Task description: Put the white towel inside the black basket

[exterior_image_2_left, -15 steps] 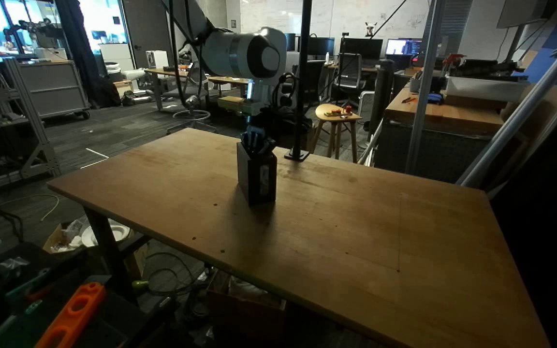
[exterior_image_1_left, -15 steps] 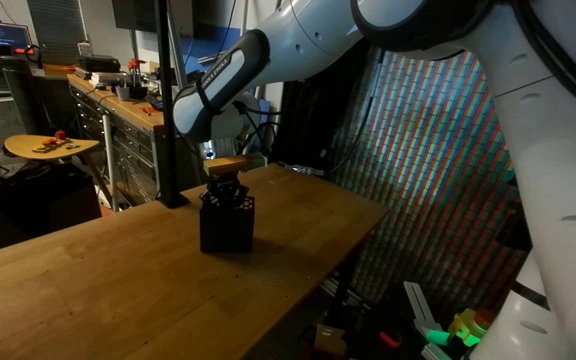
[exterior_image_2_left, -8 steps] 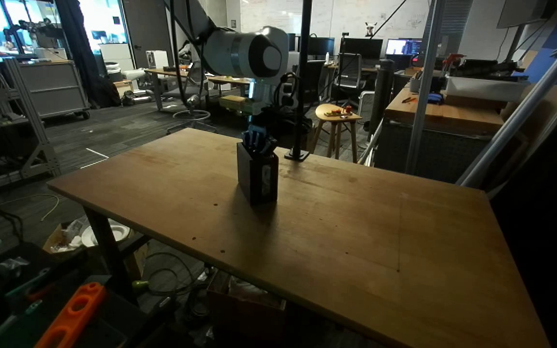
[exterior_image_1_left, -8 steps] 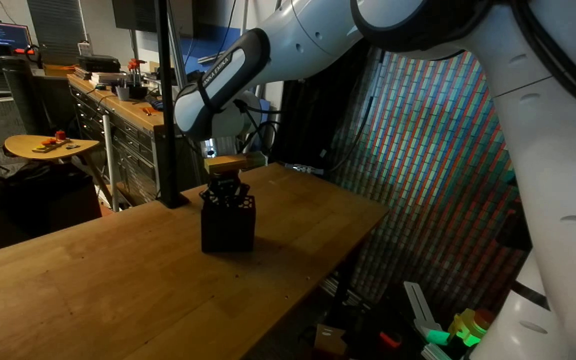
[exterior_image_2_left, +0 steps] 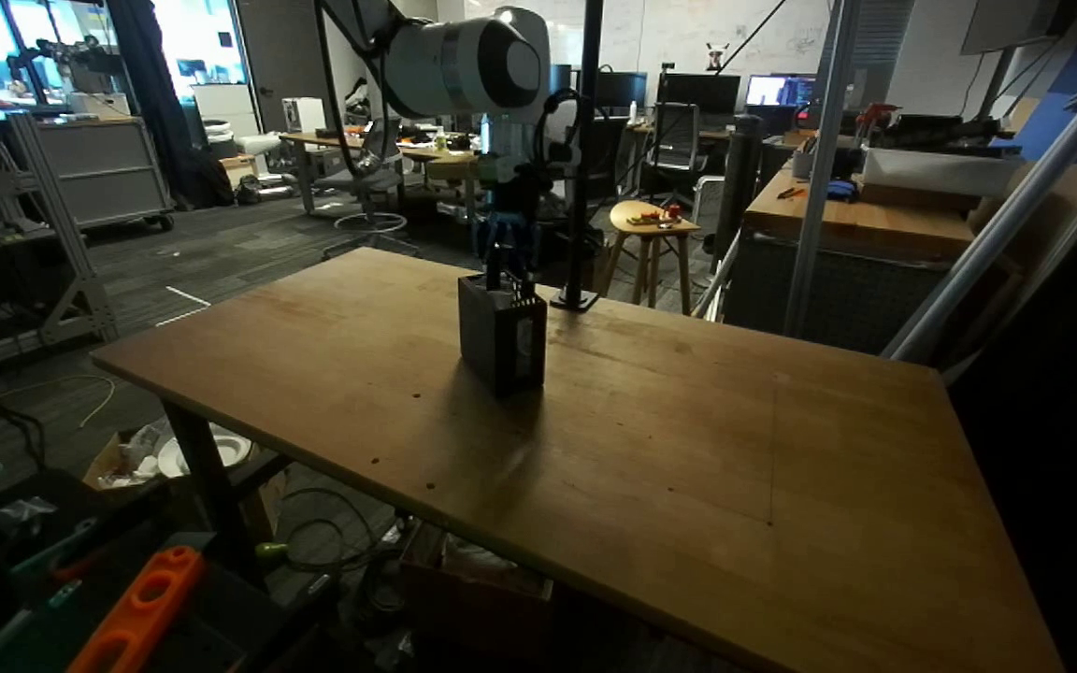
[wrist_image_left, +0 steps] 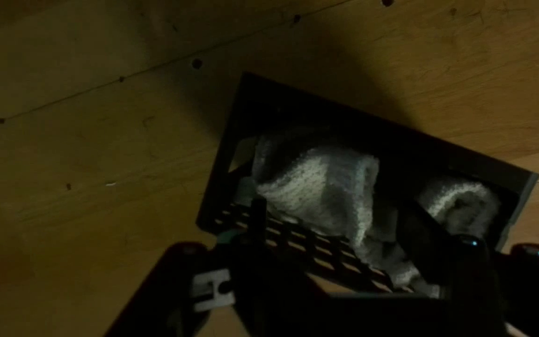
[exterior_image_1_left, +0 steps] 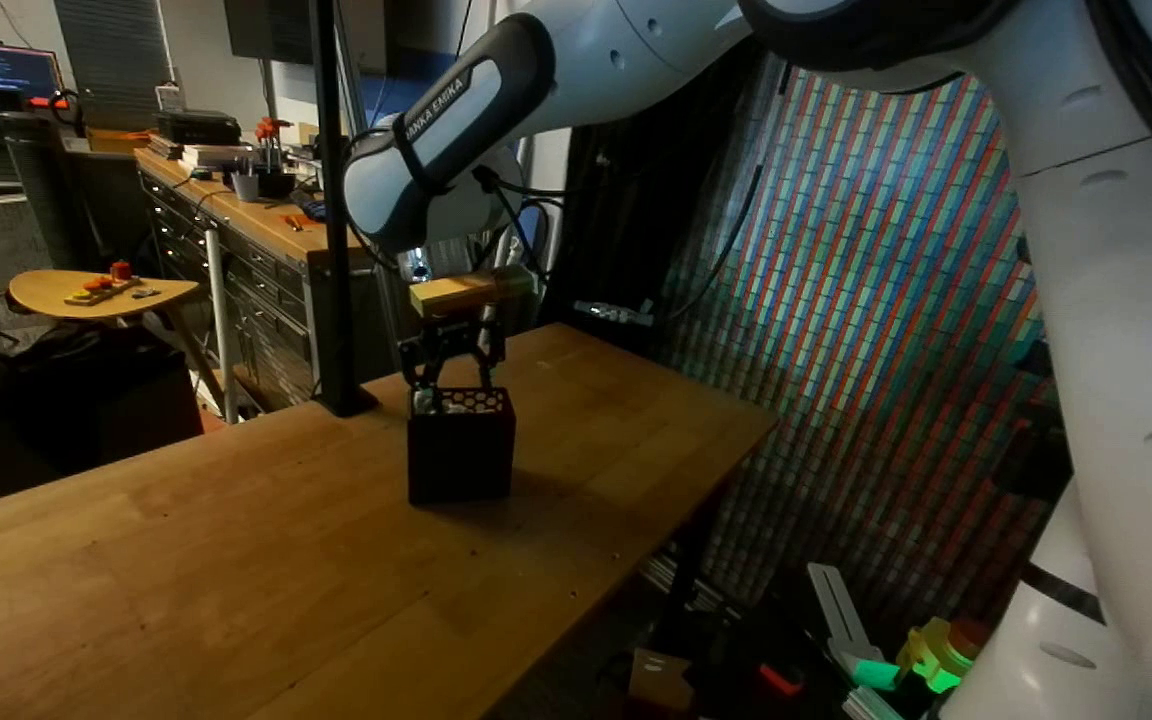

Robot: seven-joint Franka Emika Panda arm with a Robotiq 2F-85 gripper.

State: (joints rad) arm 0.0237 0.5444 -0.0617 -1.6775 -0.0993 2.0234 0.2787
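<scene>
I have the fingers [wrist_image_left: 258,219] spread apart at the mouth of the black basket [wrist_image_left: 391,127], pointing down, with the white towel [wrist_image_left: 314,192] released and lying crumpled within the basket's walls. On my wrist feed the cloth makes one large rumpled hump toward one end of the basket and a smaller curled fold at the opposite end, with a narrower stretch along the basket's perforated side, partly hidden behind a finger. One finger shows dark near the basket's corner, beside the big hump; the other overlaps the cloth in my view, nearer the curled end, and I cannot tell from here whether either tip touches the fabric. Along that perforated side it is too dark for me to say whether any cloth reaches over the basket's rim. In both exterior views I see the basket upright on the table [exterior_image_1_left: 236,560], and in an exterior view some pale towel shows just at the basket's top edge. My arm [exterior_image_1_left: 626,70] reaches in above the basket, with a yellow block [exterior_image_1_left: 454,294] fixed to it over the basket's opening. A black post [exterior_image_2_left: 587,187] stands on the table near the basket, and a stool [exterior_image_1_left: 46,292] is well beyond the basket.
</scene>
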